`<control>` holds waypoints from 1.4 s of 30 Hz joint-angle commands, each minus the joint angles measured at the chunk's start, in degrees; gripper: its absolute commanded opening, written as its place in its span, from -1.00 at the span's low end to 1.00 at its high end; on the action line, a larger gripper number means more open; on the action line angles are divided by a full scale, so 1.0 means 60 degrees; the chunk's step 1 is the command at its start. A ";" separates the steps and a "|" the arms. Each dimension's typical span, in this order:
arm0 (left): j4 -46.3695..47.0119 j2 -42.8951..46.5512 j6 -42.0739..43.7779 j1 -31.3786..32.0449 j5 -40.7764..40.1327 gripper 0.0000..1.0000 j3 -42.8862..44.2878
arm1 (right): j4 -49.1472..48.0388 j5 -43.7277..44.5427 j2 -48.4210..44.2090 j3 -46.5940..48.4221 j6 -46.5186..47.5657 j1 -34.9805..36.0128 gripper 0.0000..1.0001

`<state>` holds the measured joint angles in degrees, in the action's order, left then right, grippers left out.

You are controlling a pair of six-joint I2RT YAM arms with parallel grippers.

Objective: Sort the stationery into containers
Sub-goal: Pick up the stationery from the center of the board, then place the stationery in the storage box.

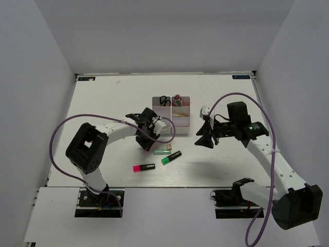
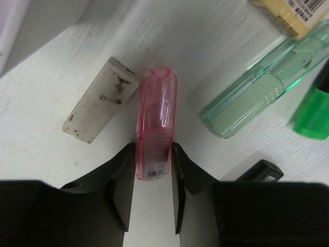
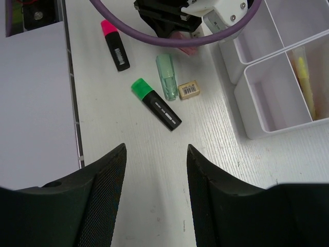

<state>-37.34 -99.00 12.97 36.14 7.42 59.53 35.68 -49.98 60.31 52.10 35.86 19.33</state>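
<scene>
My left gripper (image 2: 154, 172) is shut on one end of a fat translucent pink marker (image 2: 156, 118), which lies on the table. In the top view this gripper (image 1: 149, 139) is just left of the white bins (image 1: 183, 122), which hold black-handled scissors (image 1: 164, 100) and thin yellow sticks (image 3: 304, 77). A pale green marker (image 2: 259, 90), a green highlighter (image 2: 312, 110), a tan eraser (image 2: 293, 14) and a dirty white eraser (image 2: 101, 99) lie around it. A pink highlighter (image 1: 144, 168) lies nearer the front. My right gripper (image 3: 157, 172) (image 1: 204, 139) is open and empty above the table, right of the bins.
The white enclosure walls (image 1: 46, 77) close in the table on three sides. A purple cable (image 3: 169, 38) loops over the left gripper. The white front ledge (image 3: 36, 113) runs along the near table edge.
</scene>
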 commanded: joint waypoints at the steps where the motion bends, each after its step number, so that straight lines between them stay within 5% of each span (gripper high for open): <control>1: -0.0440 -0.0418 0.0079 0.0070 0.0594 -0.53 -0.0092 | -0.0249 -0.0298 -0.0208 -0.0113 -0.0146 -0.0102 0.08; 6: -0.0938 0.0179 0.0079 0.0070 0.0725 -0.79 -0.0106 | -0.0234 -0.0386 -0.0267 -0.0128 -0.0131 -0.0190 0.08; 19: -0.1320 0.2921 -0.0887 -0.0501 0.1033 -0.79 0.0317 | -0.0219 -0.0533 -0.0311 -0.0113 -0.0175 -0.0190 0.08; 30: -0.1291 0.0960 -0.1297 -0.0516 0.0214 -0.79 0.3886 | -0.0278 -0.0562 -0.0414 -0.0157 -0.0205 -0.0249 0.08; 42: -0.0457 -0.0973 -0.1181 -0.0545 -0.0782 -0.77 0.5635 | -0.0249 -0.0767 -0.0399 -0.0201 -0.0234 -0.0365 0.11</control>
<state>-42.00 -104.33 5.37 33.10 4.71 90.54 35.46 -52.64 58.81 51.35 34.85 17.39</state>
